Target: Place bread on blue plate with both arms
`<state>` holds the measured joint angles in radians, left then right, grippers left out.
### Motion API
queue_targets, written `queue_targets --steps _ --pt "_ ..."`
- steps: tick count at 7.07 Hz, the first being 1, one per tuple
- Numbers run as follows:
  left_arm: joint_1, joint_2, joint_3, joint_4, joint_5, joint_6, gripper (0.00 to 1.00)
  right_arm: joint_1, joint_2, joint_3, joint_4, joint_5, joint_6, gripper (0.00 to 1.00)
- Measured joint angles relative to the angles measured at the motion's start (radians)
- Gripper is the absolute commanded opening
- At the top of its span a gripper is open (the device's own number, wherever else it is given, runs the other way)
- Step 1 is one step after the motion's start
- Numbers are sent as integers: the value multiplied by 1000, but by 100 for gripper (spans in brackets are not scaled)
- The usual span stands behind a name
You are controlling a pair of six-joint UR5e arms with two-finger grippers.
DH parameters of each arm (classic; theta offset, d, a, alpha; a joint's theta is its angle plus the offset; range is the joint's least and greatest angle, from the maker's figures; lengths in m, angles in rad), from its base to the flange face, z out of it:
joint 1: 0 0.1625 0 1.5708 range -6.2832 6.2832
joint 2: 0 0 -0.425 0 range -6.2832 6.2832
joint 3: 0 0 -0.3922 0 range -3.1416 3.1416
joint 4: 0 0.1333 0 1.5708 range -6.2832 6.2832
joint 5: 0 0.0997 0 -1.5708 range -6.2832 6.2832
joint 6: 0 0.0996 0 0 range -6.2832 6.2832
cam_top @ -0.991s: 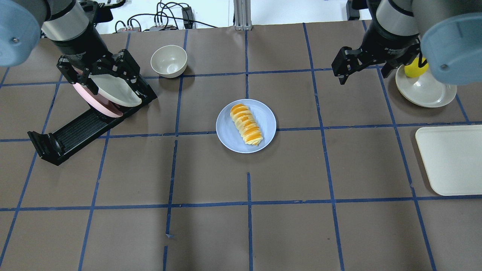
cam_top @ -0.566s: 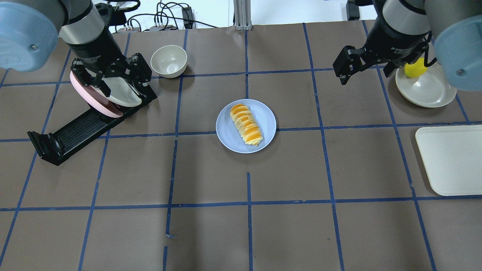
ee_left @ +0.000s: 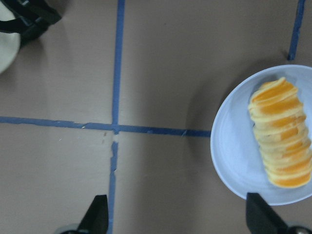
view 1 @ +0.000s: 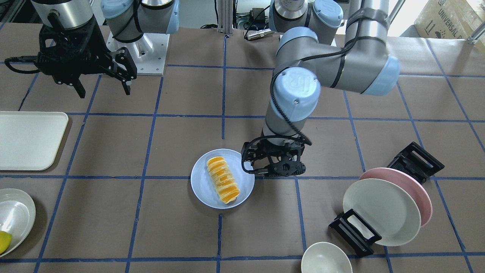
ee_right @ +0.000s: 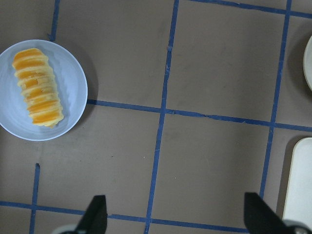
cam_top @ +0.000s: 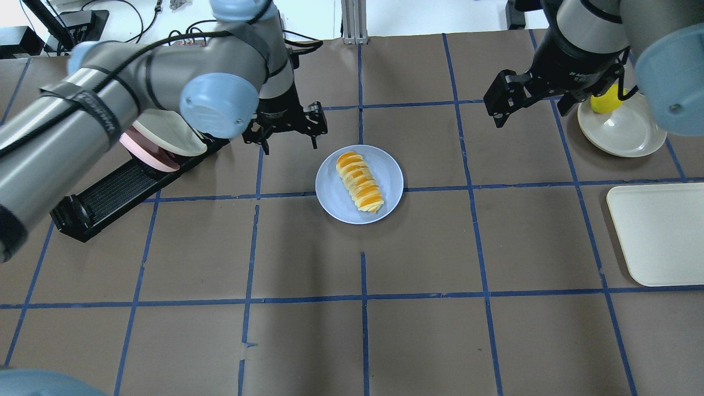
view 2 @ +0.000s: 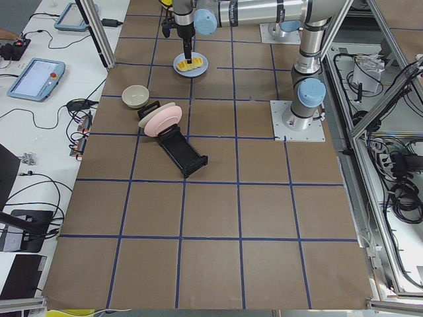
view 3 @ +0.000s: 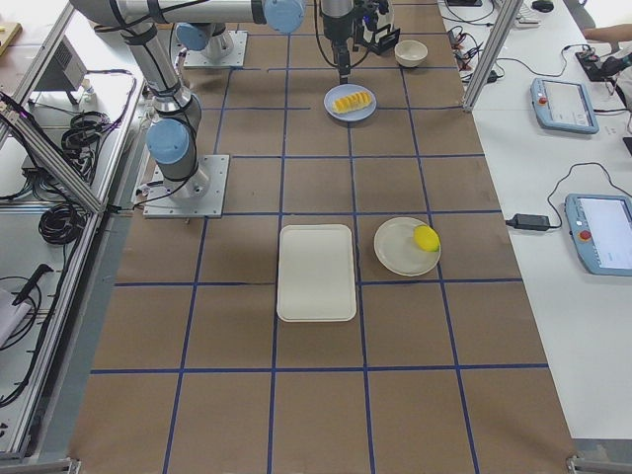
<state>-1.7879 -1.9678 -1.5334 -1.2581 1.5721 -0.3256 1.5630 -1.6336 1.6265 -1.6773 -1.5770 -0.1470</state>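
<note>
Lying diagonally on the blue plate [cam_top: 331, 195] — the bread [cam_top: 360, 182].

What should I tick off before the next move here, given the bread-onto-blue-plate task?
1. The bread lies on the blue plate, inside its rim: ok.
2. The left hand is open and empty: ok.
3. The right hand is open and empty: ok.
4. The left hand is beside the plate, not over the bread: ok.
5. The left hand's height relative to the plate's rim: well above it.
</note>
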Motion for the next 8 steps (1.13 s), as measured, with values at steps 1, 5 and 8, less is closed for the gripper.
queue_targets --steps 1,5,8 --pt "-17 -26 -1 41 4 4 100 0 0 1 0 0 0 100" --pt "141 132 23 -161 59 239 100 0 1 4 1 0 -3 100" --pt "226 277 39 -236 65 296 100 -1 -3 26 1 -1 -4 100"
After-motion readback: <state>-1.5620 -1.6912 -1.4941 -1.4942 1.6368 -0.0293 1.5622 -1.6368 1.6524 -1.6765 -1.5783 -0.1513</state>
